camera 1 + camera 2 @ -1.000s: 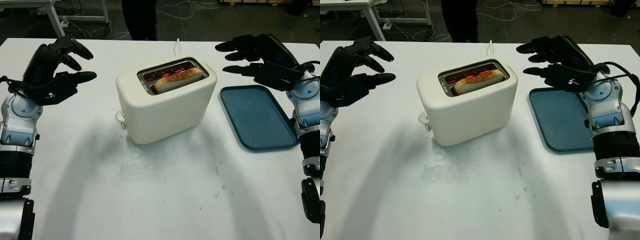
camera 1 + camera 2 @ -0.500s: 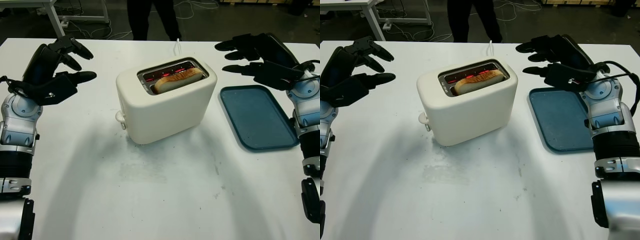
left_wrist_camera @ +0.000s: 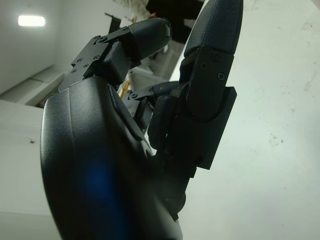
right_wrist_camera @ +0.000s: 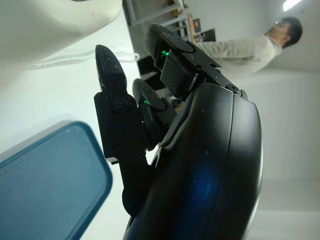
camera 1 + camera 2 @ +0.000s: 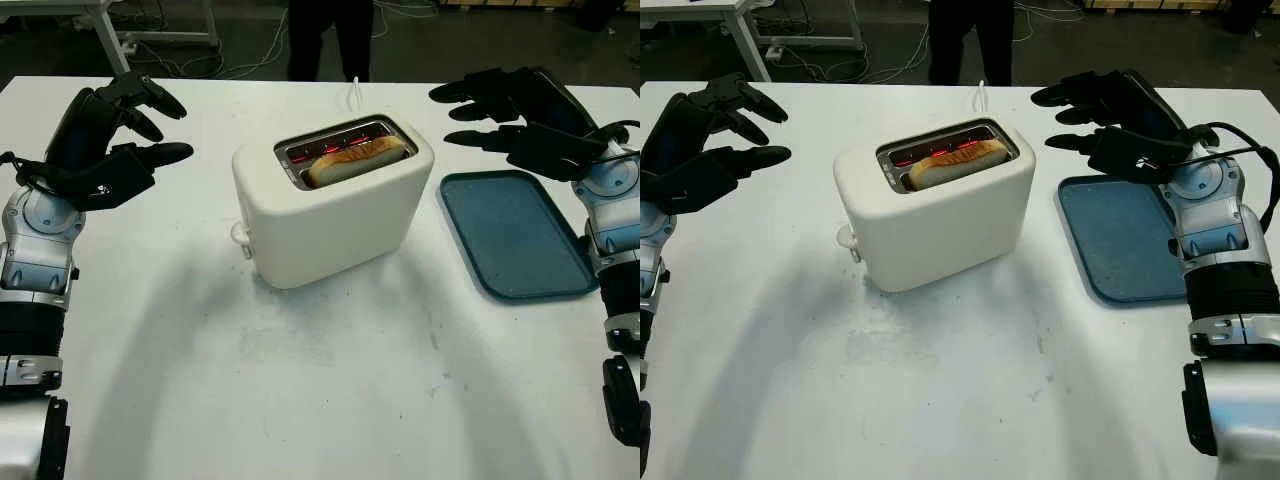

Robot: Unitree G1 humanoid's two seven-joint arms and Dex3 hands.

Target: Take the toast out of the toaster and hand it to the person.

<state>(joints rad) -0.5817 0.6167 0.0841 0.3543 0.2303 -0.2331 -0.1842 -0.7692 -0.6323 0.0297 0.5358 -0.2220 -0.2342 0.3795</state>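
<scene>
A cream toaster (image 5: 335, 215) stands in the middle of the white table, its slots glowing red. One slice of browned toast (image 5: 357, 160) sticks up from the nearer slot. My left hand (image 5: 125, 135) hovers open over the table well left of the toaster, holding nothing. My right hand (image 5: 500, 112) hovers open to the toaster's right, above the far end of a blue tray (image 5: 515, 235). A person's dark-trousered legs (image 5: 330, 38) stand beyond the table's far edge, behind the toaster.
The toaster's white cord (image 5: 354, 92) runs back over the far table edge. The blue tray holds nothing. Cables lie on the dark floor behind, and a white table leg (image 5: 108, 35) stands at the back left. A small knob (image 5: 240, 235) juts from the toaster's left end.
The person behind the table has stepped to the right, now standing directly behind the toaster. Both hands and the toast have stayed where they were.
</scene>
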